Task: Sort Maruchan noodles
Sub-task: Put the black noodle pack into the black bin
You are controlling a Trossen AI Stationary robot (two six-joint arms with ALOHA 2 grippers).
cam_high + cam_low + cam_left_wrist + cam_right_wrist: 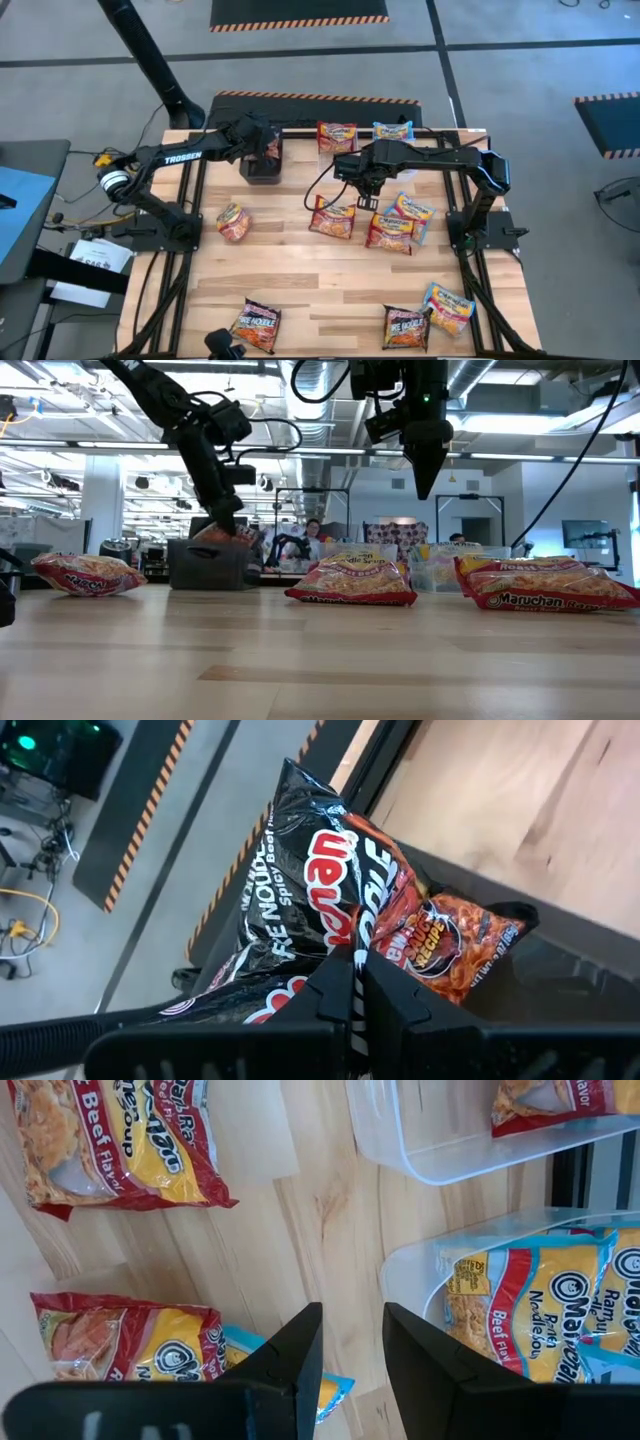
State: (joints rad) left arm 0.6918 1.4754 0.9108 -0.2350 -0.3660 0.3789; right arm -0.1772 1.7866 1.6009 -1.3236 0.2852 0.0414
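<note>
We note, nearest the front edge of the pale wooden desk (330,290), three flat plastic noodle packets: a dark black-red one (256,325) at the left front, a second dark one (406,327) at the right front, and a light blue-yellow one (449,306) touching it. Mid-desk lie a red-orange packet (234,221) on the left and a cluster on the right: one red-yellow packet (332,219), another (390,233), and a blue-edged one (413,210) partly under it. The right pincer (364,196) hangs above the desk with jaws apart and empty; the cluster lies just forward of it, the packets' long axes running roughly across the desk, so we judge this arm the nearer for them. Farther back, the left pincer (352,982) is clamped on a black spicy-beef packet (300,890) over the black plastic bin (262,163). At the back edge two clear bins hold a red-yellow packet (337,135) and a blue one (392,131). How much the black bin holds is hidden by the arm.
</note>
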